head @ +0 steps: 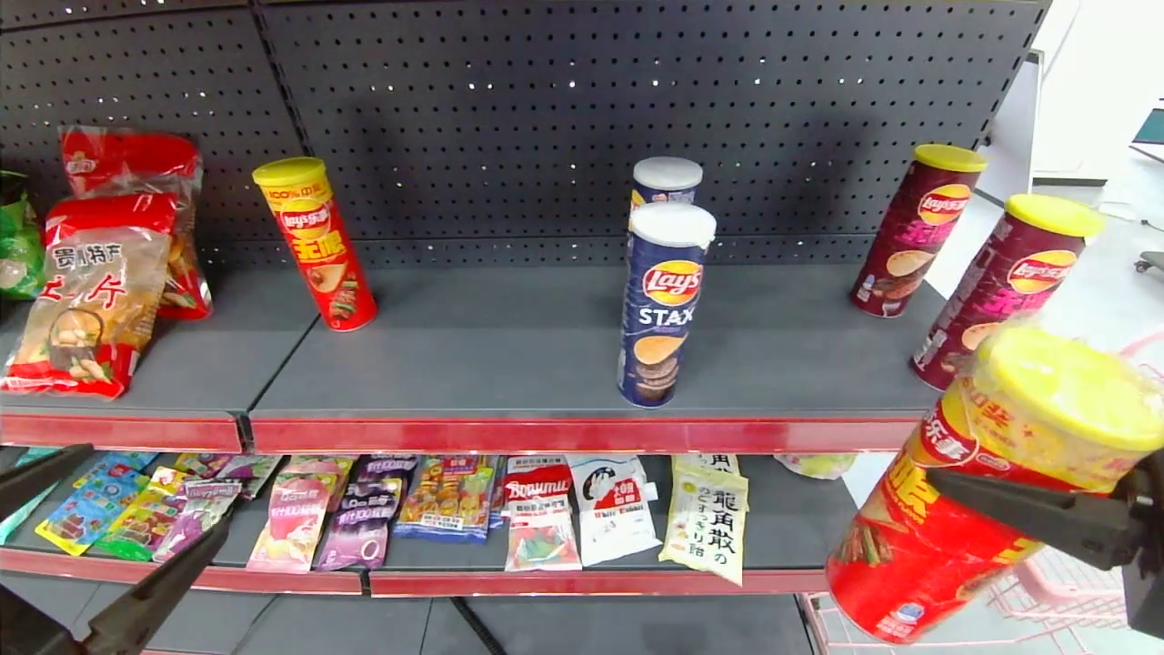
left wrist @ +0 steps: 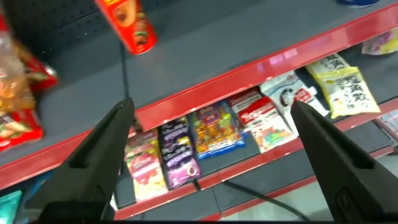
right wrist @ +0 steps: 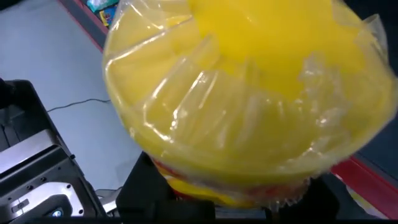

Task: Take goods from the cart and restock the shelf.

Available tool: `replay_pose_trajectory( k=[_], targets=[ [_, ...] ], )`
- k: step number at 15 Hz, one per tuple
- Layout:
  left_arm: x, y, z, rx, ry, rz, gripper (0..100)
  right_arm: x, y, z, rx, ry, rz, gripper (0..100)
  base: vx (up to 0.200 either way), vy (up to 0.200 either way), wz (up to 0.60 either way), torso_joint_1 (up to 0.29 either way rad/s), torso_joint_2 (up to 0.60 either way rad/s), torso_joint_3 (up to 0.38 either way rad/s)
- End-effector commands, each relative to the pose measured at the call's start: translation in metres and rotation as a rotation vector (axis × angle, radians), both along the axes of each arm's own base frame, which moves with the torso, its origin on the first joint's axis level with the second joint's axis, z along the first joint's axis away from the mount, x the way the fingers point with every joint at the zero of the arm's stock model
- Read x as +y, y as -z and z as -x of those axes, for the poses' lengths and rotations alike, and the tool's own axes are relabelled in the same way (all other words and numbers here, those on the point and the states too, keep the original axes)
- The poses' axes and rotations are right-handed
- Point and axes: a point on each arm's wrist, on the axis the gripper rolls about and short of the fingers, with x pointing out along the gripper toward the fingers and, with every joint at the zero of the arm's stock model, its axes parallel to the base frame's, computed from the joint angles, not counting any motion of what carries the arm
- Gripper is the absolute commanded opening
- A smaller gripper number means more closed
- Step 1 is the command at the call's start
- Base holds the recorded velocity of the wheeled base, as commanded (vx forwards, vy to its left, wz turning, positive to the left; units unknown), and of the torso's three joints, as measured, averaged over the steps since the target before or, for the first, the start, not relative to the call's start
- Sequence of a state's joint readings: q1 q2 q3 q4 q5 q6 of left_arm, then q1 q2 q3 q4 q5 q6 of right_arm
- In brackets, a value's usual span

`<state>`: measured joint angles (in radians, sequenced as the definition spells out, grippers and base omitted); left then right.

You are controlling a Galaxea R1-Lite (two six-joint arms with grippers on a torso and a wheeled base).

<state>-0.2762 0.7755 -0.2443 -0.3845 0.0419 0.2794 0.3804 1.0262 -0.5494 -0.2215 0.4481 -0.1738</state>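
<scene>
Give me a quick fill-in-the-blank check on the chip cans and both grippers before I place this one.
The right gripper is shut on a red can with a ____ lid.
The left gripper is ____ and holds nothing.
On the upper shelf, ____ blue cans stand one behind the other.
The maroon cans stand at the shelf's ____ end.
Missing words: yellow; open; two; right.

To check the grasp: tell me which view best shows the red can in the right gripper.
Head view: the red can shows nearly whole, tilted, with the right gripper clamped on it. Right wrist view: its wrapped yellow lid, close up. Left wrist view faces the shelves.
</scene>
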Motion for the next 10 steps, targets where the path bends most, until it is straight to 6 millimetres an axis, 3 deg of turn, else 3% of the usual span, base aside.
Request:
replay_pose_trajectory(
  k=[1, 10],
  targets=[
    [0.0000, 0.0001, -0.0001, 0.000, -0.001, 0.000, 100, 0.0001, -0.0008, -0.0001, -0.003, -0.002, 0.000, 0, 0.000, 0.200, 0.00, 0.007, 0.00, 0.007],
    [0.0000, -0.0003, -0.0002, -0.001, -0.003, 0.000, 100, 0.0006, -0.0004, -0.0014, 0.001, -0.003, 0.002, 0, 0.000, 0.200, 0.00, 0.000, 0.00, 0.002]
  ],
)
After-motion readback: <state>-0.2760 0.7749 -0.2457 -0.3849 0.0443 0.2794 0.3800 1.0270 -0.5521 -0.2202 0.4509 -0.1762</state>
